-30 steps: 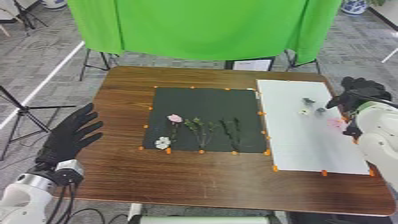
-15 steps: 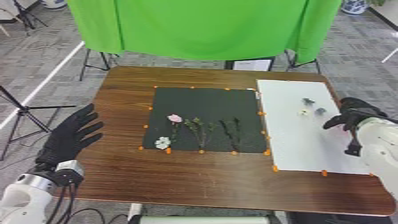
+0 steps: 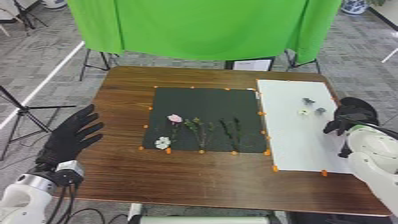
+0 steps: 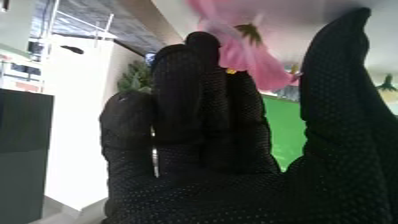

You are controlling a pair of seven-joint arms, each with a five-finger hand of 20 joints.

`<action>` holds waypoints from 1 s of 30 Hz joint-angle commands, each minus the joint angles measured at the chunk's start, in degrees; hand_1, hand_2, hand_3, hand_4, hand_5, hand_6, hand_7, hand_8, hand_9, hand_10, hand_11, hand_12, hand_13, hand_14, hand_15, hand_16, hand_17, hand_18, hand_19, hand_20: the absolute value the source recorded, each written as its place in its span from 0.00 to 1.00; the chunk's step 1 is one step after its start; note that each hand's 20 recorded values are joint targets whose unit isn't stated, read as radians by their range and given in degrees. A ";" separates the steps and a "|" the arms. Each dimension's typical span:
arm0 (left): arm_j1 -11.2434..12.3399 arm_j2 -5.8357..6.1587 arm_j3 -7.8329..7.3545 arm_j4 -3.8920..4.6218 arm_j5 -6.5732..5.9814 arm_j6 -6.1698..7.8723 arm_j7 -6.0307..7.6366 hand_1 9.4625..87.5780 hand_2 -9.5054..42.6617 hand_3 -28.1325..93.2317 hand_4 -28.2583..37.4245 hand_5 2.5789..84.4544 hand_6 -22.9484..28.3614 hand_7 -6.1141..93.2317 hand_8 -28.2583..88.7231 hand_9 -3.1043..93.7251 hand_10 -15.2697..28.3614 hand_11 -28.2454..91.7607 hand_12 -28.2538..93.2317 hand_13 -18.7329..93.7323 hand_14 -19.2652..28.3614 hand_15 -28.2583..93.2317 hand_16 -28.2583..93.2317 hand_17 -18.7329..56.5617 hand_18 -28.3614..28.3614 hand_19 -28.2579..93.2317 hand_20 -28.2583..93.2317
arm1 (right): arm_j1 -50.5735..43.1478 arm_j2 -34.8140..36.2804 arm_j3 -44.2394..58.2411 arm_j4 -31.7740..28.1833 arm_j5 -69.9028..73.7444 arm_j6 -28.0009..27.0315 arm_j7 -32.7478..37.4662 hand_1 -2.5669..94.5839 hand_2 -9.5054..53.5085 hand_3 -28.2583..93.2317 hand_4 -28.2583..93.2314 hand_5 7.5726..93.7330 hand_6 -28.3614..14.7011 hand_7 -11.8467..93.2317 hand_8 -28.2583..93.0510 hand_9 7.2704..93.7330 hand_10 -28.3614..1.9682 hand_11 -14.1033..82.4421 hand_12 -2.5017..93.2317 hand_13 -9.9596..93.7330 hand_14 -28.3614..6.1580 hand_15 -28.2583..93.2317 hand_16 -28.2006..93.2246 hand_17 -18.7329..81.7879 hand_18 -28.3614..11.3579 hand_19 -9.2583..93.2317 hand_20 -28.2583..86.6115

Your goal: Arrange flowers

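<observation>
Hanging at the sides of the brown table [image 3: 213,182], the left hand [image 3: 62,140] has its fingers straight and apart; the right hand [image 3: 357,116], at the white sheet's [image 3: 306,150] right edge, is closing around a pink flower [image 4: 255,62], touch unclear.
On the black mat [image 3: 204,100], a white flower [image 3: 163,143] sits at the near left, then leafy stems [image 3: 202,134] and dark stems [image 3: 234,133] to its right, with a pink bloom [image 3: 175,118] farther back; the sheet's far half bears a pale flower [image 3: 304,112] and two grey-green ones; a green cloth [image 3: 200,30] hangs beyond.
</observation>
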 commanded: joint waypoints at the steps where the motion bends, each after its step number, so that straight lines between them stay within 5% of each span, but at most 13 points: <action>1: 1.46 -0.16 -0.65 -0.55 0.02 0.03 -0.22 0.19 0.10 0.81 0.00 0.23 0.52 0.26 0.15 0.19 0.58 0.39 0.39 0.27 0.69 0.47 0.24 0.09 0.86 0.55 0.32 | 0.30 0.39 -1.51 0.71 -3.91 8.93 -2.04 0.53 0.00 0.92 0.00 0.63 0.74 0.62 0.20 0.88 0.76 0.33 0.49 0.81 0.71 0.81 0.48 0.57 0.27 0.98 0.68; 7: 1.50 0.00 -0.94 -0.70 -0.15 0.36 -0.05 0.19 0.10 0.81 0.00 0.23 0.52 0.26 0.15 0.19 0.58 0.39 0.39 0.27 0.69 0.47 0.24 0.09 0.86 0.55 0.32 | 3.55 -0.31 -3.80 -1.49 -6.48 13.75 -4.27 0.54 0.00 0.95 0.00 0.73 0.73 0.60 0.18 0.94 0.77 0.34 0.52 0.83 0.71 0.82 0.48 0.59 0.27 1.00 0.68; 14: 1.52 -0.28 -1.02 -0.78 -0.15 0.52 0.06 0.19 0.10 0.81 0.00 0.23 0.52 0.26 0.15 0.19 0.58 0.39 0.39 0.27 0.69 0.47 0.24 0.09 0.86 0.55 0.32 | 20.49 -5.61 -20.05 -3.87 -11.41 19.83 -11.27 0.53 0.00 0.95 0.01 0.73 0.72 0.60 0.18 0.94 0.77 0.34 0.53 0.84 0.71 0.82 0.48 0.59 0.26 1.00 0.68; 21: -0.29 0.30 0.43 -0.26 -0.17 0.28 -0.02 0.19 0.10 0.81 0.00 0.23 0.52 0.26 0.15 0.19 0.58 0.39 0.39 0.27 0.69 0.47 0.24 0.09 0.86 0.55 0.32 | 34.96 -15.37 -35.61 0.64 -12.37 21.12 -19.10 0.53 0.00 0.95 0.01 0.73 0.73 0.60 0.18 0.94 0.76 0.34 0.54 0.83 0.71 0.82 0.48 0.59 0.27 1.00 0.69; 30: -0.90 0.51 1.04 -0.10 -0.06 0.28 -0.30 0.19 0.10 0.81 0.00 0.23 0.52 0.26 0.15 0.19 0.58 0.39 0.39 0.27 0.69 0.47 0.24 0.09 0.85 0.55 0.32 | 42.37 -23.47 -47.33 6.95 -14.23 20.89 -23.73 0.53 0.00 0.94 0.00 0.73 0.75 0.59 0.18 0.93 0.78 0.34 0.54 0.82 0.72 0.83 0.49 0.58 0.28 1.00 0.68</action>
